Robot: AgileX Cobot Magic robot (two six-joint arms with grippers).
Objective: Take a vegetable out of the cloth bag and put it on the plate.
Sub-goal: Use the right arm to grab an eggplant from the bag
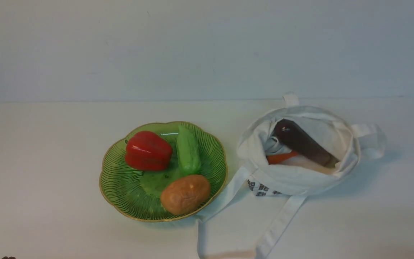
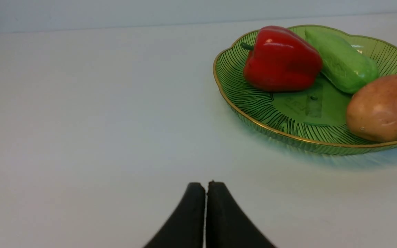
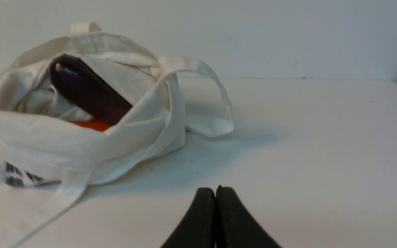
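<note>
The dark purple eggplant (image 1: 302, 143) lies slanted inside the open off-white cloth bag (image 1: 293, 176), right of centre on the table; it also shows in the right wrist view (image 3: 86, 91) inside the bag (image 3: 81, 144). The green ribbed plate (image 1: 120, 187) stands left of the bag and shows in the left wrist view (image 2: 253, 106). My left gripper (image 2: 205, 184) is shut and empty, low over bare table short of the plate. My right gripper (image 3: 215, 189) is shut and empty, over the table short of the bag. Neither arm shows in the front view.
On the plate lie a red bell pepper (image 1: 147, 151), a green cucumber (image 1: 188, 151) and a brown potato (image 1: 185, 194). An orange piece (image 1: 280, 157) sits in the bag beside the eggplant. Bag straps (image 1: 282, 219) trail toward the table's front edge. A white wall stands behind.
</note>
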